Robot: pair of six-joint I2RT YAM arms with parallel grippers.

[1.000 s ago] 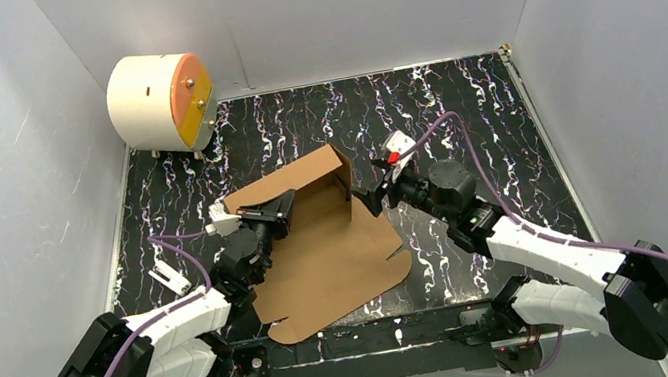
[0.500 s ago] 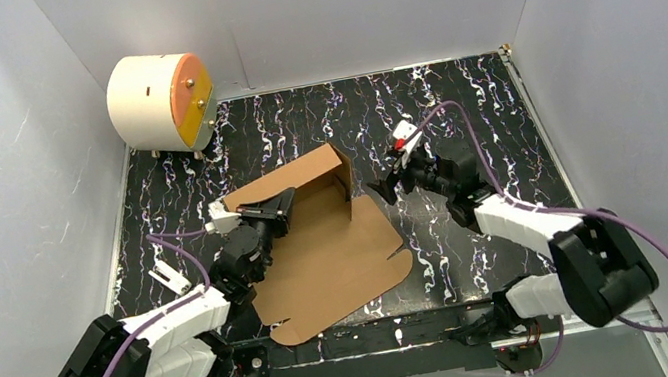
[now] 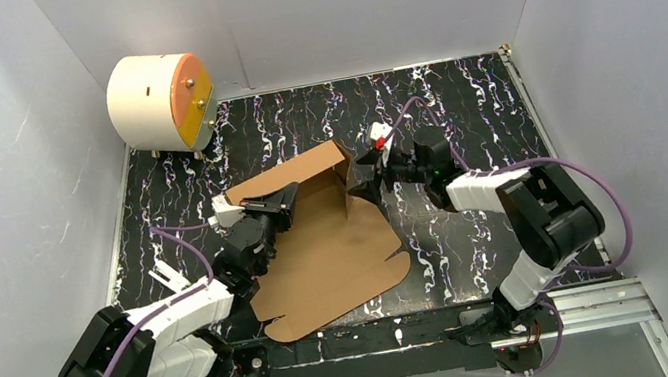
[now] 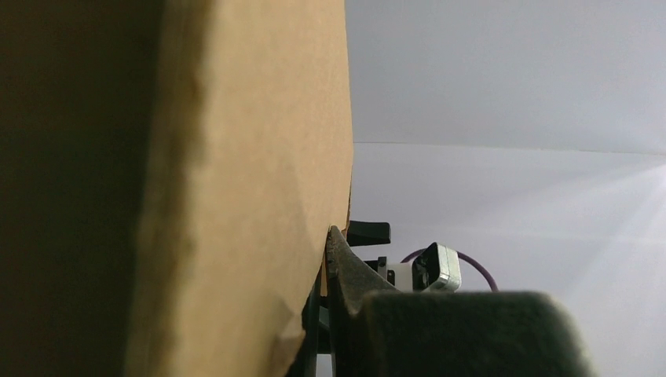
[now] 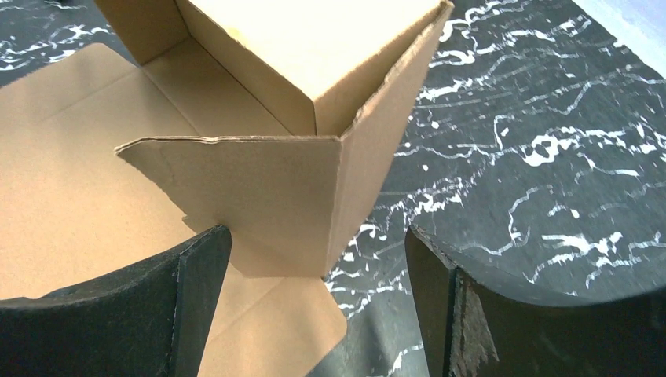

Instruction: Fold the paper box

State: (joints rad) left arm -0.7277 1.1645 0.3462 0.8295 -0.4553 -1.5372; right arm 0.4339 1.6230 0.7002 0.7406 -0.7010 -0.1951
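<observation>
Seen from above, a partly folded paper box (image 3: 328, 240) of brown corrugated cardboard lies near the middle of a black marbled table (image 3: 459, 108). Its near panel lies flat towards the arm bases, while its far wall and right-hand side wall stand upright. A cream cylinder with an orange face (image 3: 156, 100) sits at the far left corner, well apart. Only the right wrist view shows the box's corner closely: two raised walls meet there, a side flap juts towards the camera, and the walls enclose bare cardboard floor. The right gripper (image 5: 314, 232) is spread wide, its two black fingers (image 5: 188, 298) flanking that flap without touching it. The left wrist view shows a cardboard wall filling its left half, pressed against a dark finger (image 4: 349, 267). From above, the left gripper (image 3: 289, 196) is clenched on the upper edge of the far wall.
</observation>
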